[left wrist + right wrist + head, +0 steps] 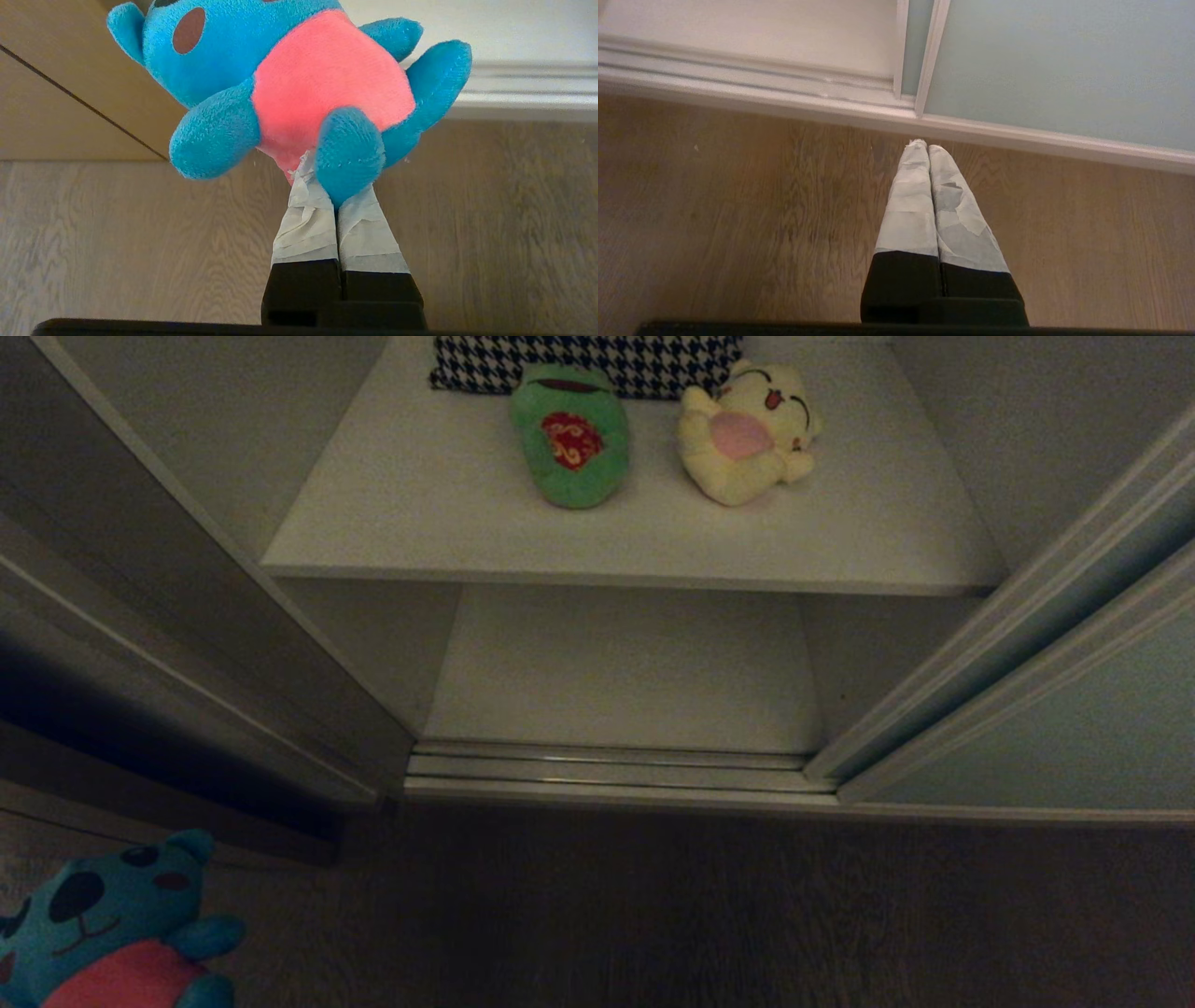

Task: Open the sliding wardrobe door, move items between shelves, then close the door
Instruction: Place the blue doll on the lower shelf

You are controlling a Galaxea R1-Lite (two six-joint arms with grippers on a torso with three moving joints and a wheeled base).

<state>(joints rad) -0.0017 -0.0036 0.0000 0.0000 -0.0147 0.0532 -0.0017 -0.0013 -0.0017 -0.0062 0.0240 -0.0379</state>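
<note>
The door (1074,709) stands open. The left tool (327,186) pinches the blue toy (299,79), seemingly by its underside; the right tool (928,148) is closed, empty. Frog (569,434) and yellow toy (747,429) lie on the upper shelf (420,513); closing remains.

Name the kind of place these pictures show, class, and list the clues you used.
Probably a bedroom or home storage area: a built-in wardrobe with its sliding door pushed aside, white shelves bearing plush toys and a houndstooth cloth, and a wood-grain floor.
</note>
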